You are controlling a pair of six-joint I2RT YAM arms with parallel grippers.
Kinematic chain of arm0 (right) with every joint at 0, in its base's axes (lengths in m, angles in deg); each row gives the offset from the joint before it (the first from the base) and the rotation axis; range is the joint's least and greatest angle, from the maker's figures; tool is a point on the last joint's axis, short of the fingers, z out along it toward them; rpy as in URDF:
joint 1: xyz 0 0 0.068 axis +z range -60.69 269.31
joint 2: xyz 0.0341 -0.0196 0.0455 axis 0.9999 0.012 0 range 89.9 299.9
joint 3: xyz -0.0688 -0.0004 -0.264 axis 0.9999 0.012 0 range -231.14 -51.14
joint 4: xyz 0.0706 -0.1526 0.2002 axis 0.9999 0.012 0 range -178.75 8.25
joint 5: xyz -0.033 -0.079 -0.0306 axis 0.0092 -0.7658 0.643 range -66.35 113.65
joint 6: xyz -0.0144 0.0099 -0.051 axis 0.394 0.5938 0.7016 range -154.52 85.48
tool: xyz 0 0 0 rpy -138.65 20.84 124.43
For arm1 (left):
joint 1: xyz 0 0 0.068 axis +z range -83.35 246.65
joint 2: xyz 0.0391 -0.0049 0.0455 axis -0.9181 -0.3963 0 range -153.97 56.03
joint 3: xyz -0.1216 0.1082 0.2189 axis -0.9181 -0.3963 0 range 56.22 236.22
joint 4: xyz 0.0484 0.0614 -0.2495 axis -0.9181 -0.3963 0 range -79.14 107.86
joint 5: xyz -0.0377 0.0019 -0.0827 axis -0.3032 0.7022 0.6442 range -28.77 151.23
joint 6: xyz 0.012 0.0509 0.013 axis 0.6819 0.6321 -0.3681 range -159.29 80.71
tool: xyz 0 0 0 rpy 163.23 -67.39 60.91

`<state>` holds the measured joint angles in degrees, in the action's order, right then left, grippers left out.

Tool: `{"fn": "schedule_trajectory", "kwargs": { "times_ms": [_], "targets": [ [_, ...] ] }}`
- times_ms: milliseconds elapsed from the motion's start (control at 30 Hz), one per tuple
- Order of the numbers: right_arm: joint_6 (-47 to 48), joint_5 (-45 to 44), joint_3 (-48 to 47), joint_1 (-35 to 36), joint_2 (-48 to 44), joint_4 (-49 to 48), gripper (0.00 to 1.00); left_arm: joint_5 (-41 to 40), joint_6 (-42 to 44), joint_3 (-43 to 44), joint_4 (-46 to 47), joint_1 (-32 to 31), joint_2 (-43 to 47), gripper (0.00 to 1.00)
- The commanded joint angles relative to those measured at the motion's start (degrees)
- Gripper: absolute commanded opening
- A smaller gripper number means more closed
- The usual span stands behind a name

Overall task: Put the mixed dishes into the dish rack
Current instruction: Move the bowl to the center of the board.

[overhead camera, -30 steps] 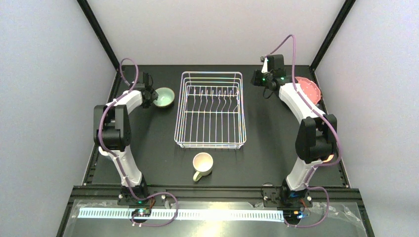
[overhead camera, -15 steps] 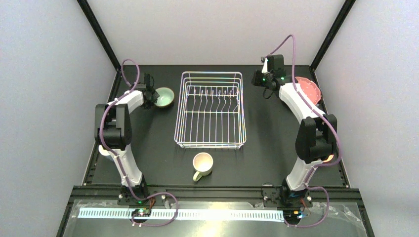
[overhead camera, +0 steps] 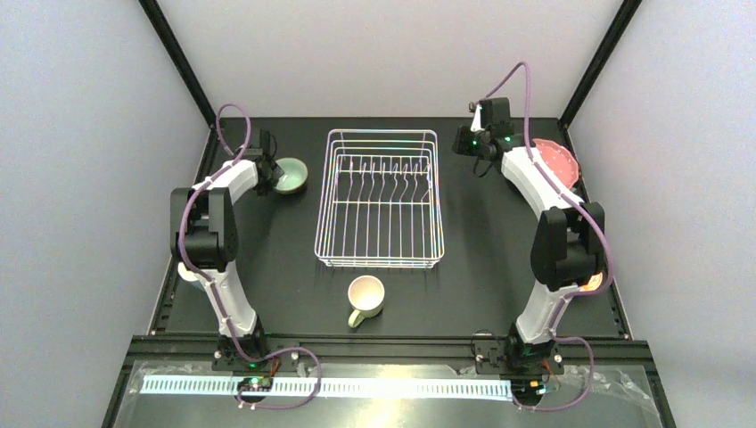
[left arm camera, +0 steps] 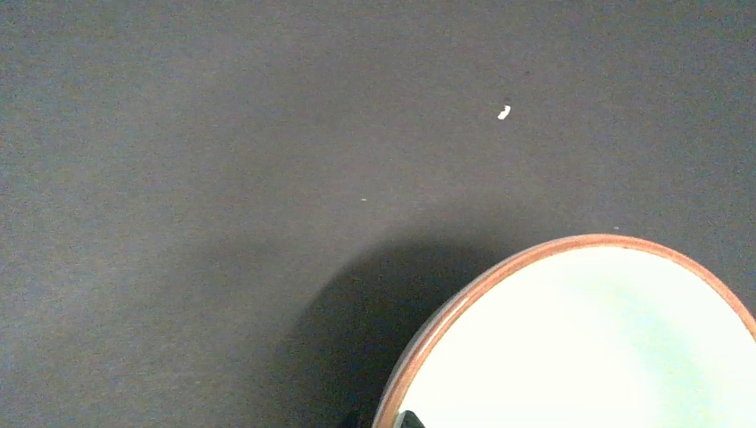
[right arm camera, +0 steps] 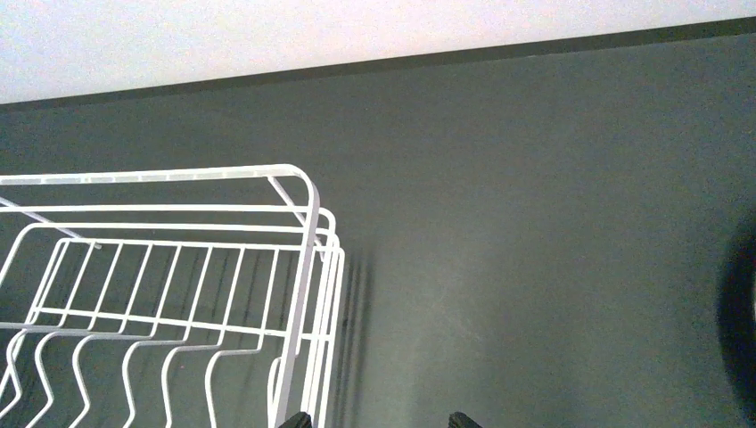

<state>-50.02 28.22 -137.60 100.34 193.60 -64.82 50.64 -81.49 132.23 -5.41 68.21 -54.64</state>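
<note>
The pale-green bowl (overhead camera: 291, 175), with its brown rim, sits at the back left and fills the lower right of the left wrist view (left arm camera: 579, 348). My left gripper (overhead camera: 274, 169) (left arm camera: 383, 420) is shut on the bowl's left rim, one fingertip inside and one outside. The white wire dish rack (overhead camera: 380, 201) (right arm camera: 178, 294) stands mid-table with nothing in it. My right gripper (overhead camera: 470, 143) (right arm camera: 379, 419) hovers open beside the rack's back right corner, holding nothing. A cream mug (overhead camera: 365, 297) lies in front of the rack. A pink plate (overhead camera: 562, 161) sits at the back right, partly behind the right arm.
Black table (overhead camera: 267, 267) with raised black rails along its left and right edges and white walls close around. A small white speck (left arm camera: 503, 111) lies on the table beyond the bowl.
The left gripper has closed from wide open onto the bowl's rim, and the bowl has shifted slightly left. The right arm has hardly moved.
</note>
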Motion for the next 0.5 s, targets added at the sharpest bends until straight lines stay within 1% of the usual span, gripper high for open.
{"fn": "schedule_trajectory", "kwargs": {
  "times_ms": [0,133,300,467],
  "targets": [
    [-0.02,2.0,-2.35,0.31,1.73,2.36,0.88,-6.21,0.83,2.24,-4.86,0.61,2.62,0.22],
    [0.36,3.23,-2.88,0.31,2.29,3.13,0.88,-8.05,1.49,1.39,-6.73,1.17,4.74,0.22],
    [1.07,4.82,-2.6,0.61,2.64,3.88,0.88,-8.58,1.57,-1.64,-7.09,2.09,8.0,0.22],
    [2.68,5.08,-2.64,2.52,3.05,5.02,0.88,-9.22,1.72,-4.8,-7.15,2.68,11.02,0.22]
  ]
}}
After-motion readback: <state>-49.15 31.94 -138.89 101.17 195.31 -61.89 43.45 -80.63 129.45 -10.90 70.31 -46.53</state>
